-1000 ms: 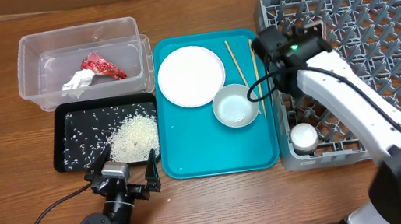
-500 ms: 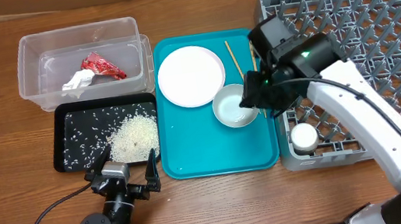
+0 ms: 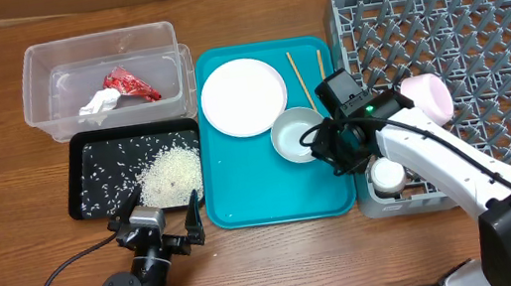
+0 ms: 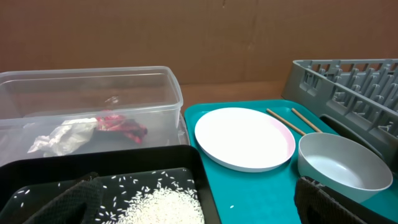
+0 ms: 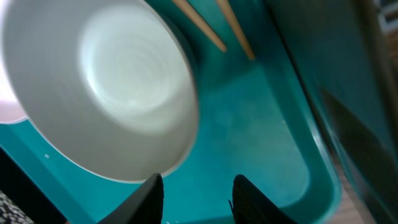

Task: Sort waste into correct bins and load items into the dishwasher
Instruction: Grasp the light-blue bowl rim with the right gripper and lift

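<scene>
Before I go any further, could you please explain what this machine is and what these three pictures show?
It is two robot arms at a wooden table, each ending in a two-finger gripper. One picture looks down from above; the other two come from cameras on the wrists. On the table: a clear tub holding a red wrapper and a tissue, a black tray with rice, a teal tray with a plate, a bowl and chopsticks, and a grey dish rack with a small cup inside. The left gripper, by the black tray, and the right gripper, beside the bowl, are open and empty.
</scene>
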